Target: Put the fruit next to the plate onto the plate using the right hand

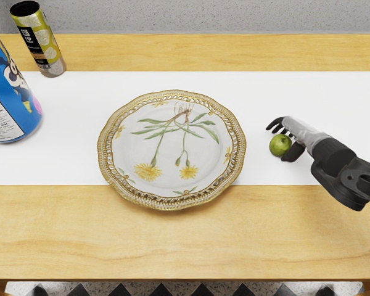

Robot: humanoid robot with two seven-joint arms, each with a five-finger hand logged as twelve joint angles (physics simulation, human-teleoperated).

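Observation:
A small green fruit (pixel 279 145) lies on the white runner just right of the plate (pixel 171 149), a round white plate with a gold lattice rim and painted yellow flowers. My right hand (pixel 286 138) comes in from the right edge and sits at the fruit's right side. Its fingers (pixel 276 125) reach over the top of the fruit and the thumb (pixel 293 153) lies below it, loosely cupping it. The fruit still rests on the cloth. The left arm does not show.
A yellow-patterned can (pixel 38 38) stands at the back left. A large blue printed container (pixel 7 92) stands at the left edge. The white runner (pixel 296 92) crosses the wooden table (pixel 185 240).

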